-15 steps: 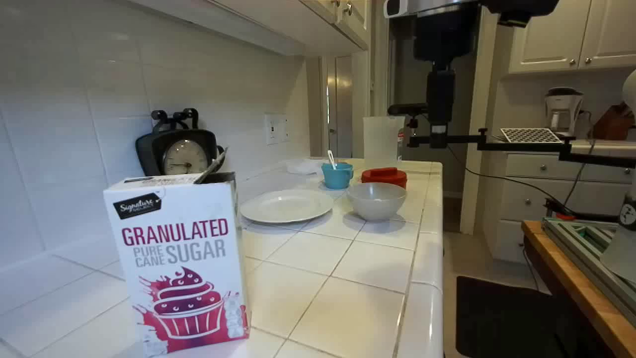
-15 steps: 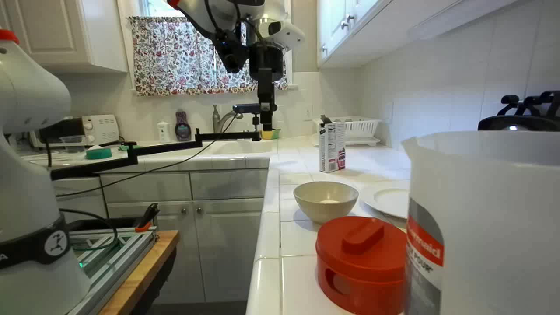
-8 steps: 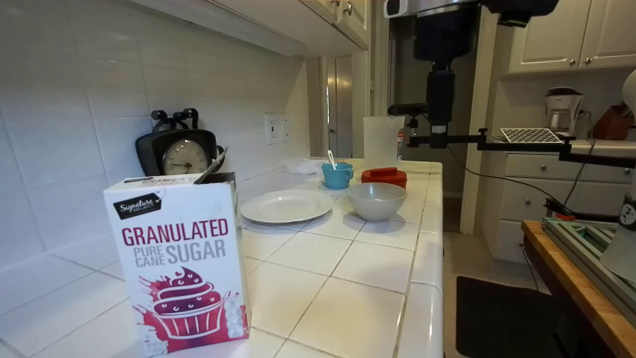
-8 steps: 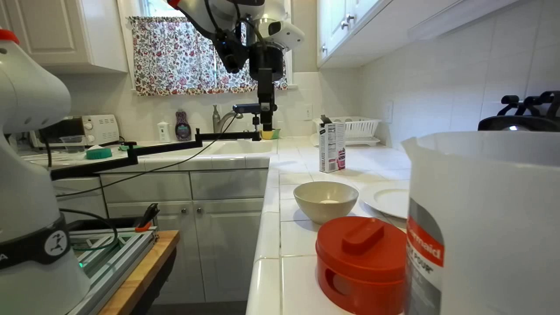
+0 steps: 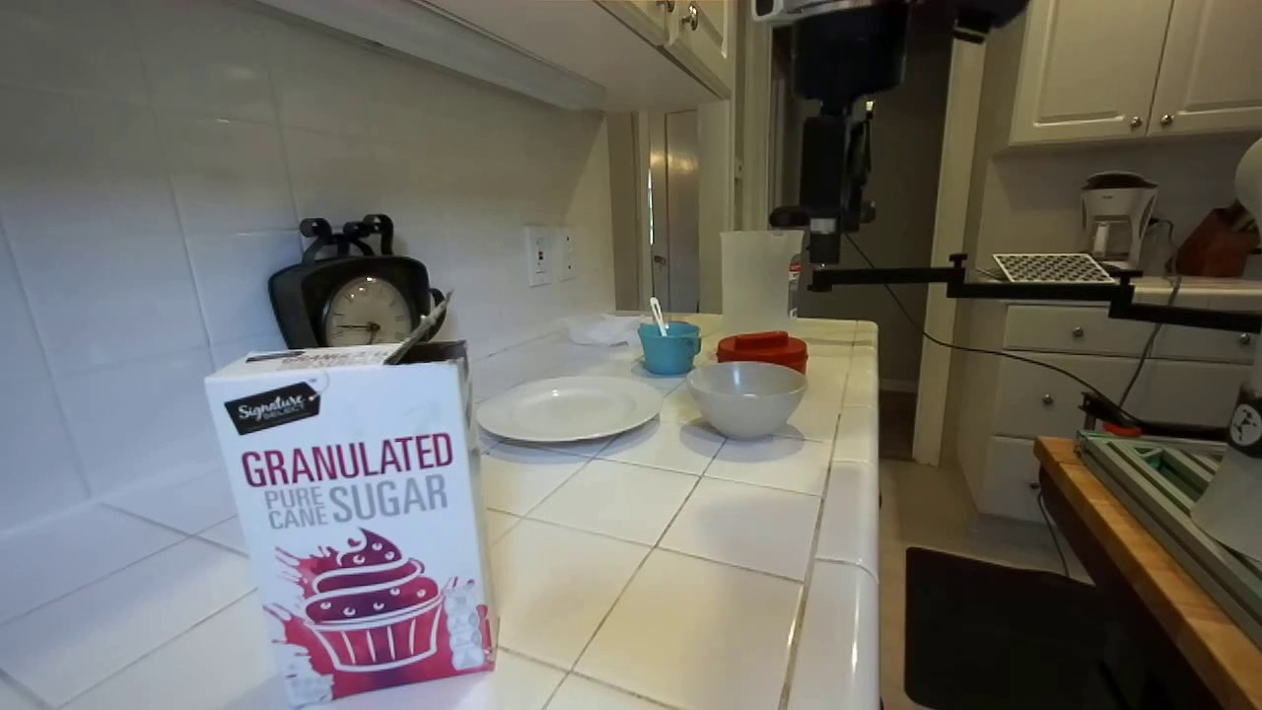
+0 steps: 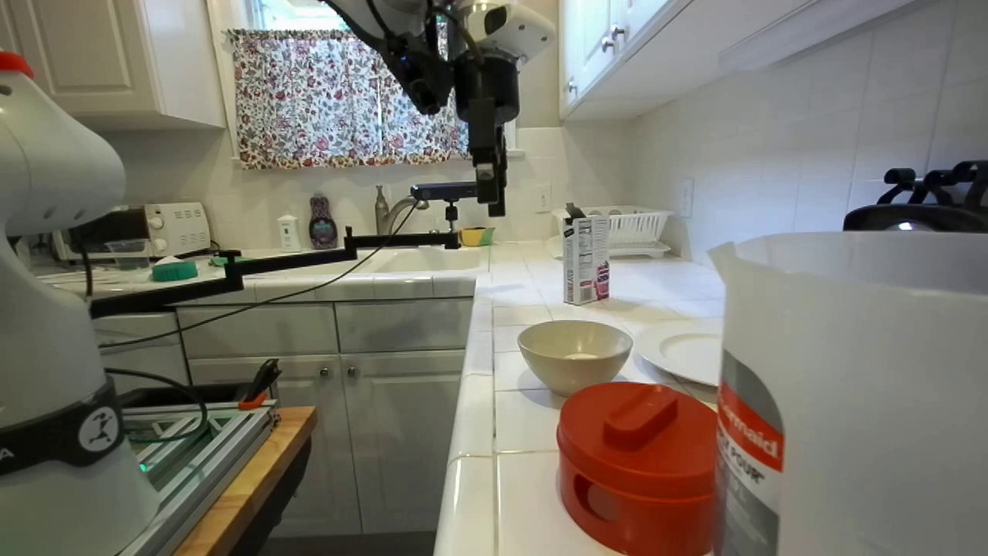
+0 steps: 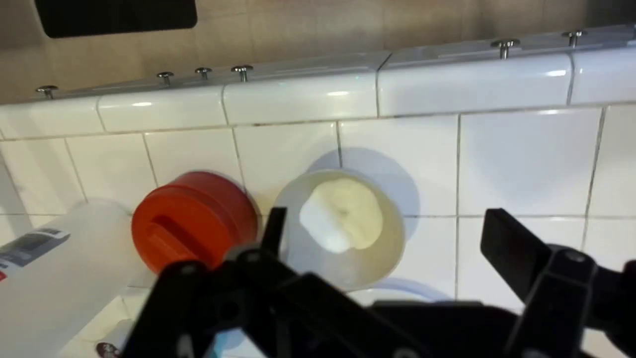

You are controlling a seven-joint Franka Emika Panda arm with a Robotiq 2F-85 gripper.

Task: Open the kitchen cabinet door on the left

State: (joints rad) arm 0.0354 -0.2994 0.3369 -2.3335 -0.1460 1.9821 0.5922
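Step in hand, as we judge it: the approach, no contact made yet. We take the pale, smooth round bowl (image 6: pixel 575 358) as landmark and work left to right in an exterior view. The thin black jointed bracket (image 6: pixel 293 261) lies left of the bowl and ends near the black two-finger gripper (image 6: pixel 494 205), so we would lift clear of it first. The gripper hangs higher than the bowl, pointing down, jaws parted wide and holding nothing; the wrist view sets the bowl mostly between the dark fingers (image 7: pixel 512 248). The white panelled cabinet door (image 6: pixel 593 35), closed, is well above the bowl; which neighbouring door the task means we cannot tell. We should tip the fingers toward it, straddle its round metal knob (image 6: pixel 608 44) squarely, grip softly, then pull along the hinge arc. Writing: the black band (image 6: pixel 58 448) on the white robot base (image 6: pixel 85 510), left of the bowl, shows a letter "A" and a round white emblem (image 6: pixel 99 429). Beyond the bowl stands the white cardboard sugar carton (image 6: pixel 583 264); its printed front (image 5: pixel 350 513), in an exterior view, reads "Signature SELECT, GRANULATED PURE CANE SUGAR". Right of the bowl, the tall translucent plastic pitcher (image 6: pixel 864 347) bears a grey-and-red label (image 6: pixel 752 432) with "maid" and "POUR"; rest not legible.
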